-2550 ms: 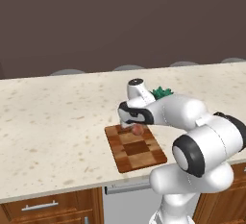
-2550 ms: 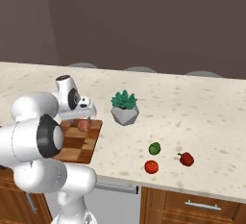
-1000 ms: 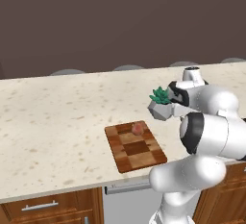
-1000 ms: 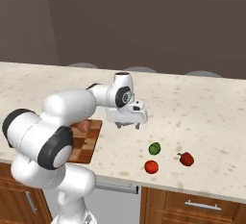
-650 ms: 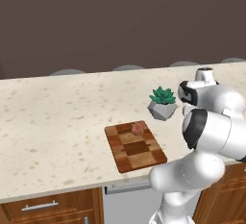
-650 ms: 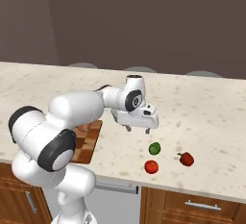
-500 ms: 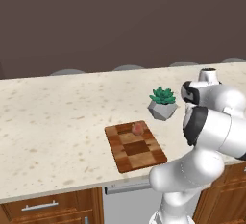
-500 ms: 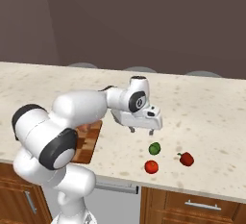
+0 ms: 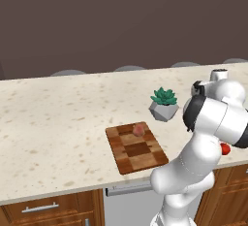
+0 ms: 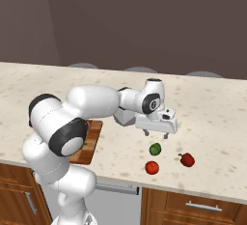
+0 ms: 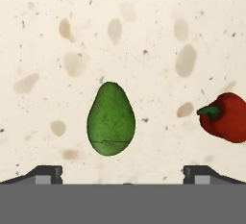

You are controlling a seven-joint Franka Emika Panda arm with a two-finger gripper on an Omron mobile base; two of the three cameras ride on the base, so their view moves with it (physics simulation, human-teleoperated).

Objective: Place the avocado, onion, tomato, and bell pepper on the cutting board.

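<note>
On the checkered cutting board the pinkish onion lies near its far edge. My gripper hangs open just above the green avocado, which lies on the counter. In the hand view the avocado sits between and ahead of the two fingertips, a little left of centre, with nothing between them. The bright red tomato lies in front of the avocado near the counter edge. To its right is the bell pepper, whose green stem points toward the avocado.
A teal plant in a grey pot stands just right of the board, behind my arm in the right base view. The counter's front edge runs close to the tomato. Cabinet drawers are below.
The arm has swung right from the board, past the plant, and now hangs over the avocado. The onion stayed on the board. The jaws stayed open.
</note>
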